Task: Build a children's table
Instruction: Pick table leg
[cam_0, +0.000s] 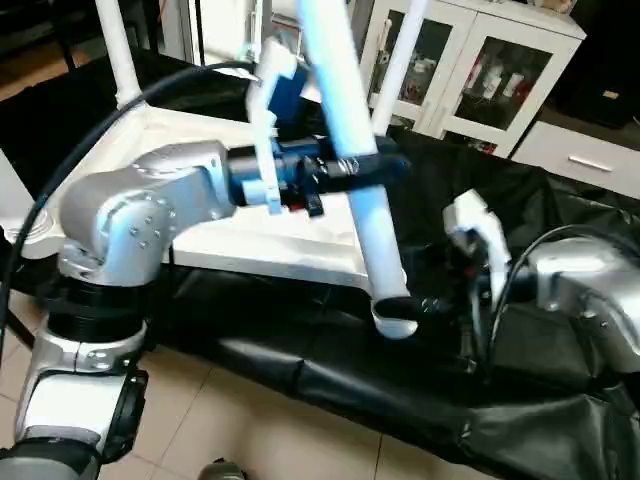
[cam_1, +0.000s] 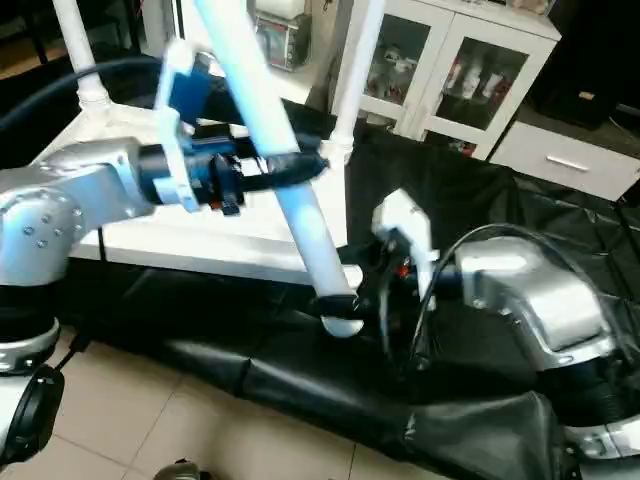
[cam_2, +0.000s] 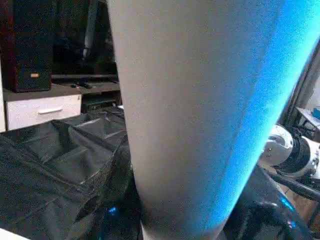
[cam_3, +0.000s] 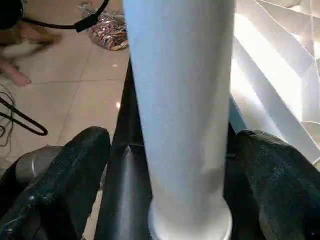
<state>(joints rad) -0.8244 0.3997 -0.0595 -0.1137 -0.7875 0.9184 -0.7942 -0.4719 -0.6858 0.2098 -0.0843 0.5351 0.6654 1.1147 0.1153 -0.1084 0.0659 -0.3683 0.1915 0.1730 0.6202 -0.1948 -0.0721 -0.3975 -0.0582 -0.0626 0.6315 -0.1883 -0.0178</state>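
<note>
Here the long white tapered plastic tube leg (cam_0: 350, 150) hangs steeply in the air, its long axis slanting from high at the far side down toward the robot, with its wide round end (cam_1: 340, 318) lowest. That end hovers just off the near edge of the white plastic rectangular table top (cam_0: 250, 245), which lies underside-up on the black-draped surface (cam_0: 330, 375). Two other white legs (cam_1: 355, 80) already stand upright in its far corner sockets.

The left tool (cam_0: 345, 168) pinches the leg about midway along, its black fingers pressed onto either side of the tube. The silver left forearm reaches across from the left over the table top, with the tool lying roughly level.

The right tool (cam_1: 372, 300) sits at the leg's low end — the nearer arm to that end. In the right wrist view its two black fingers (cam_3: 82, 165) stand spread on either side of the tube, apart from it and not gripping. The right forearm comes in from the right, low over the black cloth.

The coming move likely turns on this: the leg's lower end lies beside the top's near edge, not yet over a near corner socket — it must be steered there.
</note>
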